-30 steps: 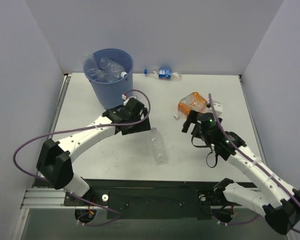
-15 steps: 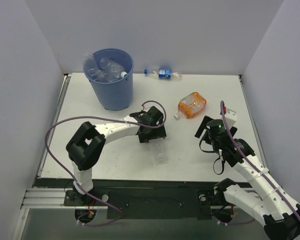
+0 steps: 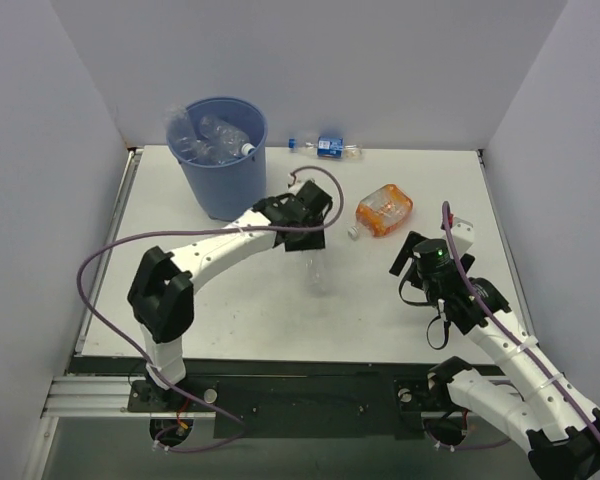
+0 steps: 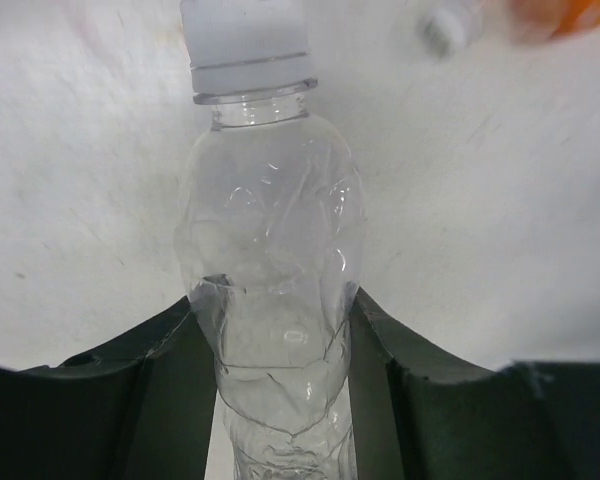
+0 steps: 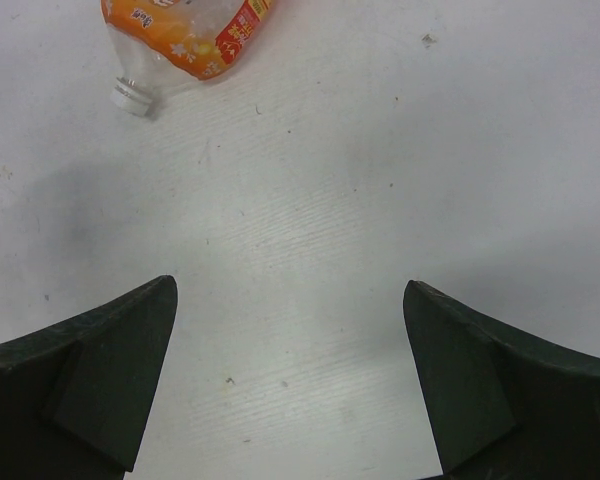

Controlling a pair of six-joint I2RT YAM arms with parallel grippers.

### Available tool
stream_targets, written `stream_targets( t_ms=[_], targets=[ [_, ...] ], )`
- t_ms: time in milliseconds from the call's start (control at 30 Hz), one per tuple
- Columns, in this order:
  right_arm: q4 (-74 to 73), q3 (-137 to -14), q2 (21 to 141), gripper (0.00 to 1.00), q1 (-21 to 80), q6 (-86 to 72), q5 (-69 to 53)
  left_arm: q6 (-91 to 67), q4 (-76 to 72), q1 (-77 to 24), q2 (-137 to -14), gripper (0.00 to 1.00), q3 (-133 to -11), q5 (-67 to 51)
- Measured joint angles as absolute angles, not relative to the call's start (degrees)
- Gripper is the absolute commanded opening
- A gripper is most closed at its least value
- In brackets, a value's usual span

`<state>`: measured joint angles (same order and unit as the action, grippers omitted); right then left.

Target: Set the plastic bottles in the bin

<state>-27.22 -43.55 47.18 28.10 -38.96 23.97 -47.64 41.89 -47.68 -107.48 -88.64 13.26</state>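
Around the workspace we've got the bin (image 3: 225, 190) at the far left of the tabletop (image 3: 220, 300), already holding a bunch of crumpled bottles (image 3: 208, 135). One of them pokes a white cap over the right side of the rim. A blue-label bottle (image 3: 327, 146) lies on its side along the far edge, well apart from both arms. The orange bottle (image 3: 385, 208) lies right of centre with its white cap pointing near-left. It sits between the two arms, and neither one is touching it. The left arm's purple cable (image 3: 100, 262) loops out over the left side of the tabletop.

Now the grab itself. In the left wrist view, the clear bottle (image 4: 270, 260) runs straight up the middle between the left fingers (image 4: 150, 400), with its white cap (image 4: 245, 40) pointing away from them. Both fingers press against the body just below the shoulder, one on each side, so we'd call that a grip. From above, the bottle (image 3: 318, 275) shows just near of the wrist, right of the bin and apart from it. We can't tell if it's off the surface.

The right fingers (image 5: 90, 370) are spread wide over bare tabletop with nothing between them. The orange bottle (image 5: 195, 30) is up at the far-left corner of that view.
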Motion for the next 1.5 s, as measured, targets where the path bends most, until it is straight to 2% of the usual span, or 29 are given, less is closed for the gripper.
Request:
stream_targets(
  t_ms=[100, 133, 300, 567, 700, 933, 1000, 1033, 1100, 1200, 1500],
  targets=[
    [-27.2, -43.5, 47.1, 0.9, 28.1, -39.2, 23.8, -40.7, 44.6, -44.1, -104.5, 0.39, -98.4, 15.7],
    [-27.2, -43.5, 47.1, 0.9, 28.1, -39.4, 23.7, -38.9, 44.7, -42.7, -103.7, 0.36, -101.1, 16.3],
    [-27.2, -43.5, 46.2, 0.9, 28.1, -39.8, 23.7, -26.2, 41.3, -33.6, -98.3, 0.32, -115.5, 21.2],
    [-27.5, -43.5, 44.5, 0.9, 28.1, -40.7, 23.8, -7.9, 30.9, -28.7, -97.7, 0.32, -128.8, 32.4],
    [-27.7, -43.5, 44.1, 0.9, 28.1, -41.0, 23.8, -4.7, 27.4, -24.3, -100.7, 0.32, -129.1, 33.3],
    [-28.4, -43.5, 43.5, 0.9, 28.1, -41.8, 24.1, -2.7, 21.1, -19.3, -106.3, 0.34, -120.2, 33.8],
    [-28.6, -43.5, 43.0, 0.9, 28.1, -42.0, 24.2, -2.8, 21.2, -18.7, -108.5, 0.42, -119.0, 33.6],
    [-28.7, -43.5, 42.6, 0.9, 28.1, -42.0, 24.3, -3.0, 21.4, -18.5, -109.6, 0.6, -118.4, 33.7],
    [-29.0, -43.5, 42.1, 0.9, 28.1, -42.0, 24.4, -3.7, 21.9, -18.3, -110.7, 0.87, -117.5, 33.8],
    [-29.3, -43.5, 41.6, 0.9, 28.1, -42.2, 24.6, -5.3, 23.9, -18.3, -110.7, 0.91, -117.2, 33.8],
    [-30.0, -43.5, 41.8, 0.9, 28.7, -43.1, 24.7, -5.9, 33.3, -20.6, -109.3, 0.95, -119.5, 32.1]
  ],
)
